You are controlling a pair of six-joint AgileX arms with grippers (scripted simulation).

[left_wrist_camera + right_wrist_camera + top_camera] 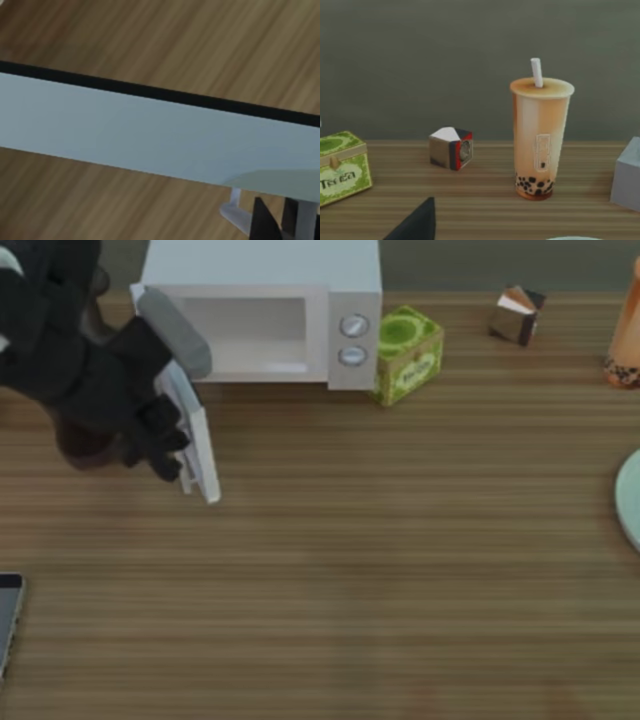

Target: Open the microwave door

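The small white boxy microwave (262, 310) with two round silver knobs is standing at the far edge of the brown wooden bench (400, 570), left of the middle. Its flat white door (195, 435) is standing wide open, swinging out toward the near side, so the pale inside of the oven is showing. The left gripper (172, 455) is sitting at the free edge of this door, and its black fingers (160, 445) are clenching on the door's thin handle there. In the left wrist view the door (150, 135) is filling the frame as a pale band with a dark rim, just beside the fingers (262, 222).

The right arm is not showing from above; whether its fingers are released or clenched, I cannot tell.

Well apart from the left fingers, a green-yellow cube tea box (408, 355) is touching the microwave's knob side.
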